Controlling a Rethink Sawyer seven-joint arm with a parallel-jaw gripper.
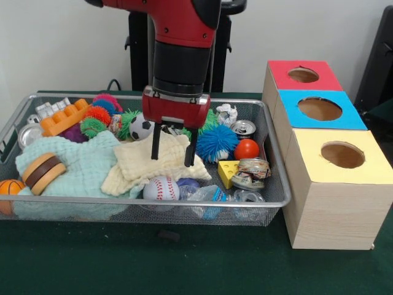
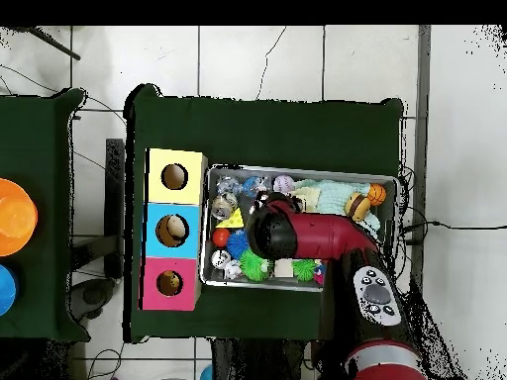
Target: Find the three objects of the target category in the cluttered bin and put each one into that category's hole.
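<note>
My gripper point(image 1: 172, 161) hangs open over the middle of the wire bin point(image 1: 279, 200), its two black fingers point(image 1: 155, 142) just above a pale yellow cloth point(image 1: 144, 165), holding nothing. Around it lie a soccer ball point(image 1: 141, 127), a baseball point(image 1: 161, 188), a basketball point(image 1: 8, 187), a red ball point(image 1: 246, 149) and a blue spiky ball point(image 1: 216, 142). To the right stand the sorting boxes with round holes: red point(image 1: 303, 75), blue point(image 1: 319, 109), yellow point(image 1: 342, 155). In the overhead view the arm point(image 2: 287, 233) hides the gripper, and a pale round thing shows in the blue box's hole point(image 2: 175, 230).
The bin also holds a mint cloth point(image 1: 73, 160), a toy burger point(image 1: 43, 172), an orange block point(image 1: 64, 117), a cheese wedge point(image 1: 228, 172), cans point(image 1: 253, 172), crumpled plastic bottles point(image 1: 212, 195) and more spiky balls point(image 1: 97, 114). Green tabletop point(image 1: 123, 264) lies in front.
</note>
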